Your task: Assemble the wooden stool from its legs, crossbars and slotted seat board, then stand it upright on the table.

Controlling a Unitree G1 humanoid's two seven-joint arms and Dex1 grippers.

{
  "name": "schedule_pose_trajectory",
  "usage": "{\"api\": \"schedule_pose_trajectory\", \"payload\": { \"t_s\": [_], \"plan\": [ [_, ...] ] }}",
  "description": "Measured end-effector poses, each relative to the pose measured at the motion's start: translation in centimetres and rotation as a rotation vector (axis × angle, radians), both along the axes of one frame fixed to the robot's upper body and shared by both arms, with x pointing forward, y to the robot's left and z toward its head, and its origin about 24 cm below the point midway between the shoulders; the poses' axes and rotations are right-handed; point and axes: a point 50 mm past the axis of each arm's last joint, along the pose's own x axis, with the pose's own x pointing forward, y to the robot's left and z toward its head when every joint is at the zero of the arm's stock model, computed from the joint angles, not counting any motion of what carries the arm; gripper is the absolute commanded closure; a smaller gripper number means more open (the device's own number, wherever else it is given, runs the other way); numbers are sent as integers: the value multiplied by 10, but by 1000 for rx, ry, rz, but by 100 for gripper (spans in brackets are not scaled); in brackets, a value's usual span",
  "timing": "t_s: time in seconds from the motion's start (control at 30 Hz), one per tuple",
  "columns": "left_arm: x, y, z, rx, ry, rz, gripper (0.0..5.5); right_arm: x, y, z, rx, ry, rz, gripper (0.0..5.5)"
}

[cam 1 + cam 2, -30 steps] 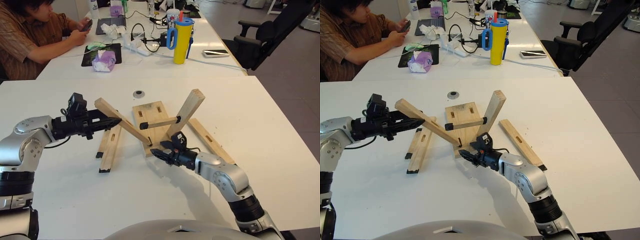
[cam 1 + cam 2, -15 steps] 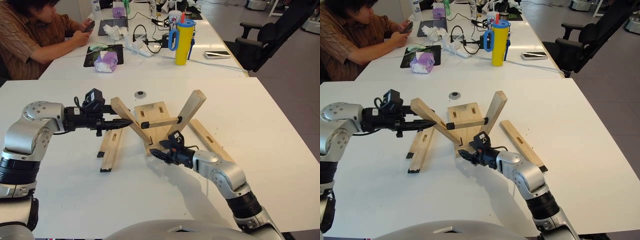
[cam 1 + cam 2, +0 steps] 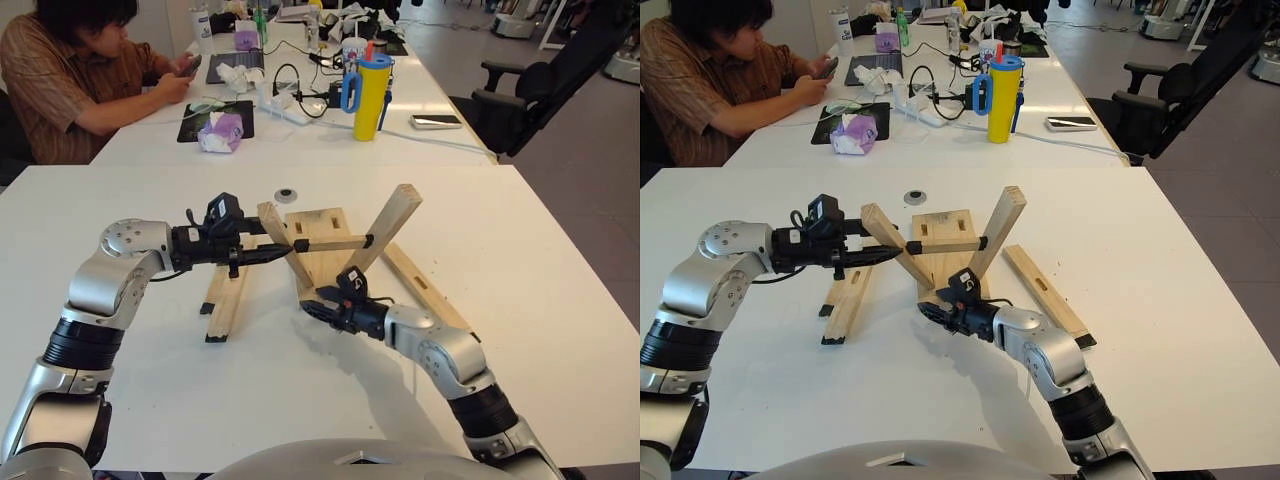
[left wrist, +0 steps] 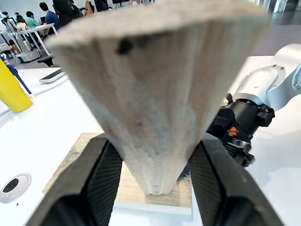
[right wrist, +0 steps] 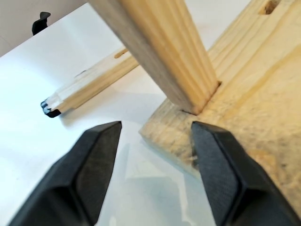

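A crossbar (image 3: 330,243) juts from the right-hand one of two leaning legs (image 3: 385,225) slotted into the seat board (image 3: 322,224), which lies flat on the table (image 3: 200,400). The left gripper (image 3: 275,250) clamps the left-hand leg (image 3: 300,278); the right gripper (image 3: 928,311), fingers spread, sits at the board's near corner.

White table (image 3: 560,260): seat board (image 3: 328,265), seemingly legs (image 3: 225,300)

Seat board (image 3: 945,222): raw pale wood, unvarnished, matt, grain visible; edge rough and splintery by the slot. Leg (image 4: 155,94): same bare wood, end face coarse, sawn. Crossbar (image 3: 330,243): bare wood, matt black caps on the ends. Loose legs (image 3: 225,300): bare wood, black caps on the tips. Left fingers (image 4: 101,181): black plastic, matt, fine cross-hatched pads. Right fingers (image 5: 96,162): black, matt, smooth. Table (image 3: 540,250): white, smooth, slight sheen.
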Motion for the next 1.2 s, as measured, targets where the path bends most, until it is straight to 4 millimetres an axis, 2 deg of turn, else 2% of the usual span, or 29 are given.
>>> {"api": "schedule_pose_trajectory", "payload": {
  "t_s": [0.03, 0.07, 0.13, 0.2, 0.3, 0.4, 0.43, 0.5, 0.53, 0.57, 0.7, 0.77, 0.83, 0.87, 0.97, 1.03, 1.1, 1.2],
  "plan": [
    [1, 0, -1, -7, -1, 1, 348, -2, 0, 2, 38, -5, -7, 346],
    [1, 0, -2, -14, -4, 3, 348, -4, -1, 16, 128, -50, -24, 365],
    [2, 0, -3, -16, -8, 4, 348, -2, -2, 55, 269, -211, -49, 395],
    [2, 1, -4, -18, -9, 4, 348, -2, -1, 83, 320, -322, -63, 426],
    [3, 2, -4, -20, -7, 2, 348, 4, 2, 119, 295, -535, -126, 459],
    [4, 2, -4, -20, -6, 3, 348, 13, 8, 138, 229, -690, -195, 514],
    [4, 2, -3, -21, -6, 3, 348, 17, 10, 132, 169, -702, -217, 524],
    [5, 1, -2, -23, -11, -1, 348, 28, 14, 100, -20, -641, -245, 548],
    [6, 0, -1, -24, -15, -4, 348, 31, 13, 80, -117, -580, -241, 548],
    [6, 1, -2, -26, -13, -3, 348, 31, 16, 67, -170, -570, -223, 548],
    [8, 2, -3, -25, -6, 3, 348, 33, 19, 67, -246, -628, -195, 548],
    [9, 2, -4, -26, 1, 5, 348, 34, 18, 66, -223, -630, -193, 548],
    [9, 0, -4, -33, 0, -2, 348, 29, 12, 67, -57, -559, -213, 548],
    [10, 0, -4, -35, 1, -3, 348, 23, 9, 66, 34, -507, -211, 548],
    [12, 1, -3, -35, 8, -16, 348, 7, -9, 81, 261, -460, -182, 548],
    [14, 3, -1, -29, 12, -28, 348, -8, -20, 83, 311, -436, -106, 548],
    [16, 6, 0, -18, 16, -33, 348, -17, -26, 69, 284, -371, -82, 548],
    [18, 8, 2, -4, 17, -44, 348, -13, -32, 30, 161, -265, -134, 548]
  ]
}}
